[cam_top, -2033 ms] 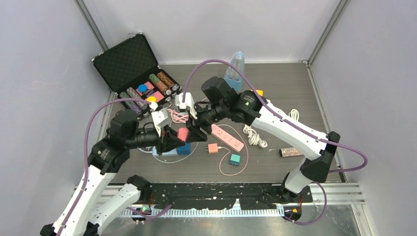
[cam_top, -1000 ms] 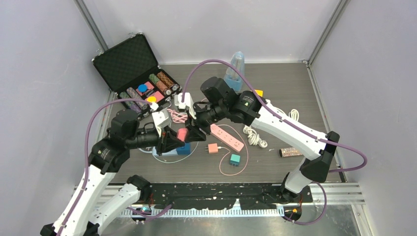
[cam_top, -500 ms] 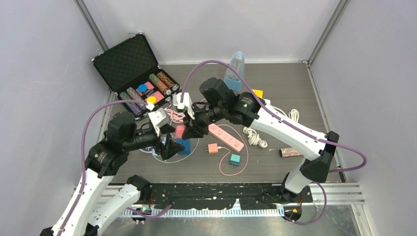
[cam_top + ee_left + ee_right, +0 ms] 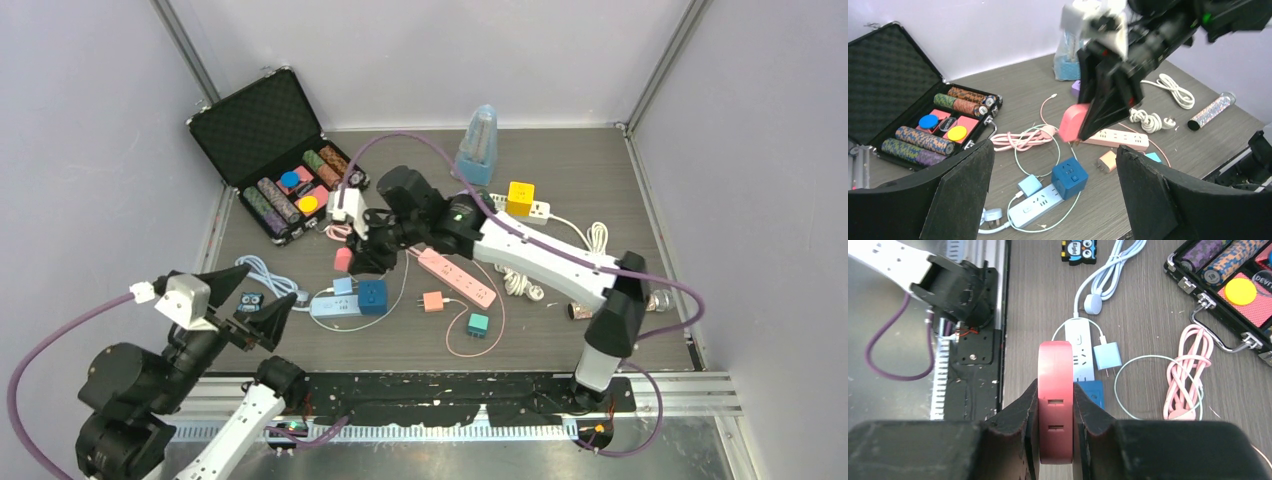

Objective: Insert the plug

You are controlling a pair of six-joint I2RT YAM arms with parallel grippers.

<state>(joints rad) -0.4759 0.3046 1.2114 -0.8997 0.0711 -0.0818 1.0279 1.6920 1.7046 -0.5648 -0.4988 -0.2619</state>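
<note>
Pink plug [image 4: 1055, 365] aloft over the worktop [image 4: 560, 170], not yet seated; right end effector [image 4: 1055, 396] clamped on its flat sides.
Next, I'd say: align over the light-blue power strip [image 4: 1081, 357], press down; left end effector [image 4: 1053, 150] gapes empty; left wrist view alone shows the plug's height.

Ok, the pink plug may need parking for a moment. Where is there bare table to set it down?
Back right is bare table, between the blue bottle and the right wall. A second patch lies in front, between the teal adapter and the glitter tube. The middle is crowded: pink strip, blue strip, loose cables.
</note>
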